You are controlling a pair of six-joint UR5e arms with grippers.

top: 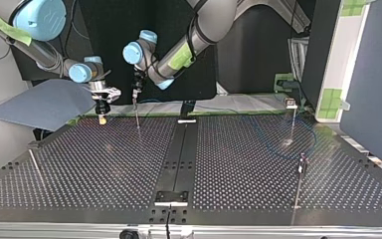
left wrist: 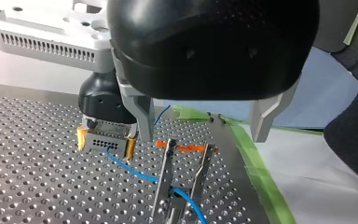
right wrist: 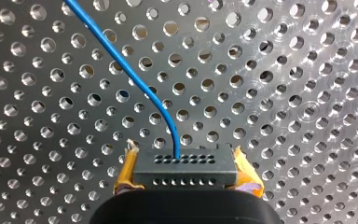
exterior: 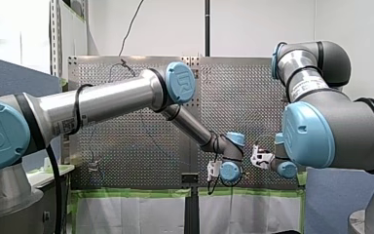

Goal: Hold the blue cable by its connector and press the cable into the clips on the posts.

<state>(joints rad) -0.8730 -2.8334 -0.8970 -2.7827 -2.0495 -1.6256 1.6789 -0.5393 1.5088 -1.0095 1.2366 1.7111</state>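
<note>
Blue cable (right wrist: 121,70) from connector (right wrist: 185,178) clamped in right pincer (right wrist: 186,171); seemingly inside post clip (left wrist: 166,179).

White wall (exterior: 253,24), blue partition (top: 373,84), green tape (exterior: 126,193).

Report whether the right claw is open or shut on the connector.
Shut: the right claw presses yellow pads against both sides of the black connector.

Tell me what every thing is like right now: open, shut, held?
My right gripper, shut on the black rectangular connector.
My left gripper, open, empty.
Forked metal post, standing, thin blue cable between its prongs.
Blue cable, plugged into the connector.
</note>
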